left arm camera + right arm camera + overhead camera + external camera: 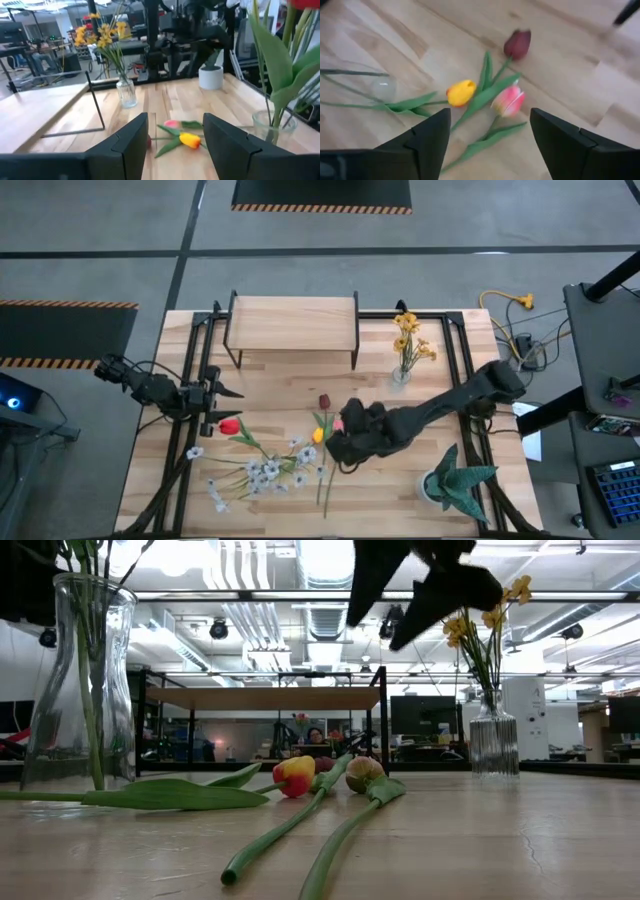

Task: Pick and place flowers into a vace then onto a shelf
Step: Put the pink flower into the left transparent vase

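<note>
Three tulips lie on the table: yellow (461, 92), pink (509, 100) and dark maroon (518, 44). My right gripper (490, 120) hangs open above them, slanting down, and shows in the high view (342, 446) just right of the yellow tulip (318, 435). A clear glass vase (78, 680) stands upright with green stems in it. A red tulip (230, 425) and pale blossoms (270, 470) show beside it. My left gripper (175, 120) waits open and level at the table's left (222, 402). The shelf (290, 315) stands at the far middle.
A ribbed glass vase of yellow flowers (405, 350) stands right of the shelf. A green spiky potted plant (452, 480) sits at the near right. The maroon and pink tulips' long stems (290, 830) run toward the near edge.
</note>
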Available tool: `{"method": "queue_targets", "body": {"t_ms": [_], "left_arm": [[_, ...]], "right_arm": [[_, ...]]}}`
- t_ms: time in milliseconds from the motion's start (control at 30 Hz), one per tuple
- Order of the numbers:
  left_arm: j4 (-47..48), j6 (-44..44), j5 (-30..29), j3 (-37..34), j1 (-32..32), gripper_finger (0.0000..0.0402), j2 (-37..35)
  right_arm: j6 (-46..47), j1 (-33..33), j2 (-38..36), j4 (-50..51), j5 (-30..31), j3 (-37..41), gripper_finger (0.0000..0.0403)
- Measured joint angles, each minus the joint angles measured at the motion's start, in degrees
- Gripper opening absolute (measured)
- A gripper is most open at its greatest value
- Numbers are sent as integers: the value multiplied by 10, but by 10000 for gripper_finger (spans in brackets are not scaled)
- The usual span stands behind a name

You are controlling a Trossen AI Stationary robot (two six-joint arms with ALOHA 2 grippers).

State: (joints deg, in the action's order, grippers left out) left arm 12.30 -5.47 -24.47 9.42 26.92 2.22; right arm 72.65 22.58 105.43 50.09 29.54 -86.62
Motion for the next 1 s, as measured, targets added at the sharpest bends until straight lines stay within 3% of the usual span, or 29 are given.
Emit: {"method": "queue_targets", "body": {"t_ms": [200, 300, 633, 1000], "left_arm": [[23, 1, 0, 0, 0, 173, 0], [20, 0, 0, -1, 0, 173, 0], [16, 0, 1, 4, 0, 173, 0], [18, -2, 1, 2, 0, 173, 0]], "right_arm": [[94, 5, 67, 4, -3, -1, 254], [124, 5, 95, 3, -33, -4, 245], [205, 16, 147, -5, -55, -11, 226], [208, 14, 208, -30, -51, -23, 226]]}}
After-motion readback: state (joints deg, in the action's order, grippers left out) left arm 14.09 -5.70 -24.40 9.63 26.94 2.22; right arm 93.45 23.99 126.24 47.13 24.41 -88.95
